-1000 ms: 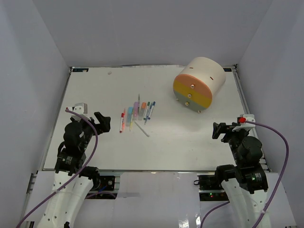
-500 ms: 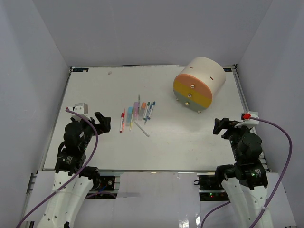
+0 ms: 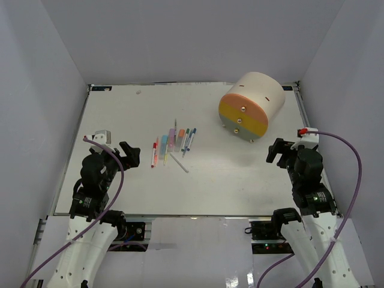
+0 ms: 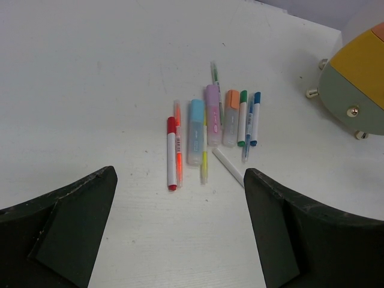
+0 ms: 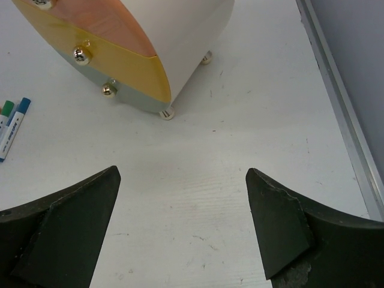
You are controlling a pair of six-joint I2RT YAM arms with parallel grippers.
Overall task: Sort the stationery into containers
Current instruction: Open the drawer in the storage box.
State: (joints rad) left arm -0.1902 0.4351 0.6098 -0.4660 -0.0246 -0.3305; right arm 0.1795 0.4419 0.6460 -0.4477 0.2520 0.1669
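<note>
**1. Layout, overhead view**
- Left gripper (image 3: 133,155): jaws fully spread, holding nothing. It hovers at 8 o'clock of the stationery (image 3: 172,143), near it but not touching.
- The stationery lies in one loose row on the table (image 3: 120,108), just off table centre towards 9 o'clock.
- The cream organiser (image 3: 258,90) stands at 2 o'clock of table centre, round face turned towards the arms.
- Right gripper (image 3: 276,152): jaws spread wide, holding nothing, at 5 o'clock of the organiser and apart from it.

**2. Progress**
- All three drawers appear shut, with no gap visible at any front.
- No item is seen outside the row.
- Judgement: sorting has not begun. Opening a drawer and moving every item remain.

**3. What each view adds**
- Overhead: the only view with both arms and the whole layout. The pens are too small to count here.
- Left wrist: separates the items. These include a red pen (image 4: 172,153), a light-blue highlighter (image 4: 196,129), a purple highlighter (image 4: 213,108), an orange highlighter (image 4: 231,117), green- and blue-capped markers, and a white bar (image 4: 228,167) lying askew at 5 o'clock of the row. Only part of the organiser shows.
- Right wrist: shows the yellow drawer front (image 5: 114,60), the grey drawer front (image 5: 129,96), their brass knobs and the organiser's feet up close. Of the stationery, only two marker ends show at the 9 o'clock edge.
</note>
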